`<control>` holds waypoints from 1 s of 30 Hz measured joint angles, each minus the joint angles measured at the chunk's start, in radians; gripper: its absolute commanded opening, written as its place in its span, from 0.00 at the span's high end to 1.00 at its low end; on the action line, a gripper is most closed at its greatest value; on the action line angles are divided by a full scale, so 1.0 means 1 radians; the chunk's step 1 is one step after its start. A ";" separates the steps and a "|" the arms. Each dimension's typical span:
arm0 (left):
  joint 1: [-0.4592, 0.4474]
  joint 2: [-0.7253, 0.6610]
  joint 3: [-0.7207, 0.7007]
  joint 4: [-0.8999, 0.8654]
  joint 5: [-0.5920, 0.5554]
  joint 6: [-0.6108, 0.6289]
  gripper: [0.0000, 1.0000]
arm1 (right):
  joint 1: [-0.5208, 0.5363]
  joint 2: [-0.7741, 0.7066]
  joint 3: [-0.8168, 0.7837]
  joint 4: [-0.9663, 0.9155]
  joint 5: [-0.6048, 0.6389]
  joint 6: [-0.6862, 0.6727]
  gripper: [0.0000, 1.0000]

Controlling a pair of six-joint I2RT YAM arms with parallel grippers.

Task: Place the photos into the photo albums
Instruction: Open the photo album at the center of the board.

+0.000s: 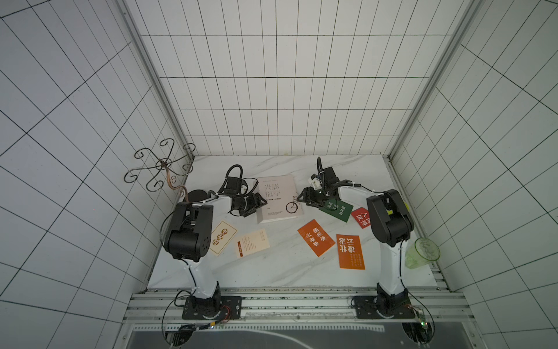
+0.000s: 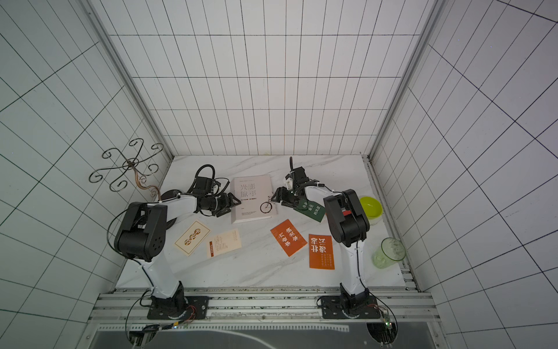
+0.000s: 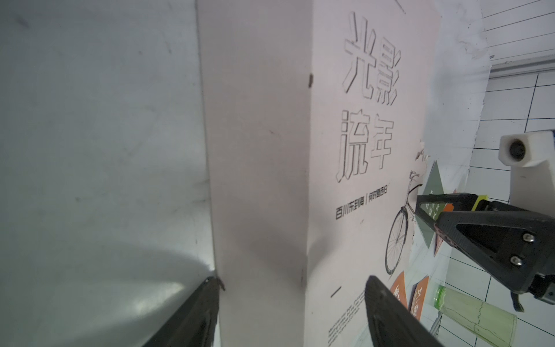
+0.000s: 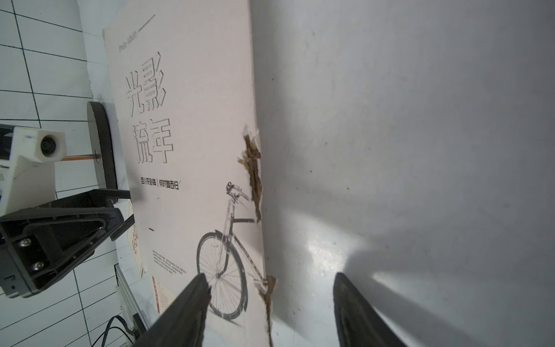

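The closed white photo album lies flat mid-table, bicycle drawing on its cover. My left gripper is open astride the album's spine, one finger over the cover. My right gripper is open astride the album's frayed opposite edge, one finger above the bicycle. Loose photos lie on the table: two cream, two orange, a dark green one under the right arm and a red one.
A green plastic cup lies at the right edge, with a lime bowl behind the right arm. A scrolled wire stand on a black round base occupies the back left corner. Tiled walls enclose three sides.
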 measured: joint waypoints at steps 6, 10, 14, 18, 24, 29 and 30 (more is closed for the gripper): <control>0.003 0.000 -0.008 0.017 0.014 -0.020 0.25 | 0.009 0.002 0.000 0.004 -0.027 0.011 0.40; 0.003 0.002 -0.011 0.022 0.026 -0.029 0.25 | 0.013 0.009 0.000 0.010 -0.050 0.023 0.41; 0.003 0.002 -0.015 0.027 0.032 -0.036 0.25 | 0.015 0.011 0.000 0.023 -0.071 0.033 0.42; 0.003 0.002 -0.018 0.034 0.036 -0.038 0.25 | 0.015 0.011 0.000 0.040 -0.100 0.049 0.45; 0.003 0.002 -0.019 0.037 0.037 -0.041 0.25 | 0.015 0.011 0.000 0.059 -0.131 0.076 0.44; 0.003 0.002 -0.019 0.039 0.037 -0.042 0.25 | 0.015 0.015 0.000 0.069 -0.139 0.087 0.39; 0.003 0.002 -0.019 0.039 0.037 -0.044 0.25 | 0.015 0.017 0.000 0.072 -0.139 0.089 0.39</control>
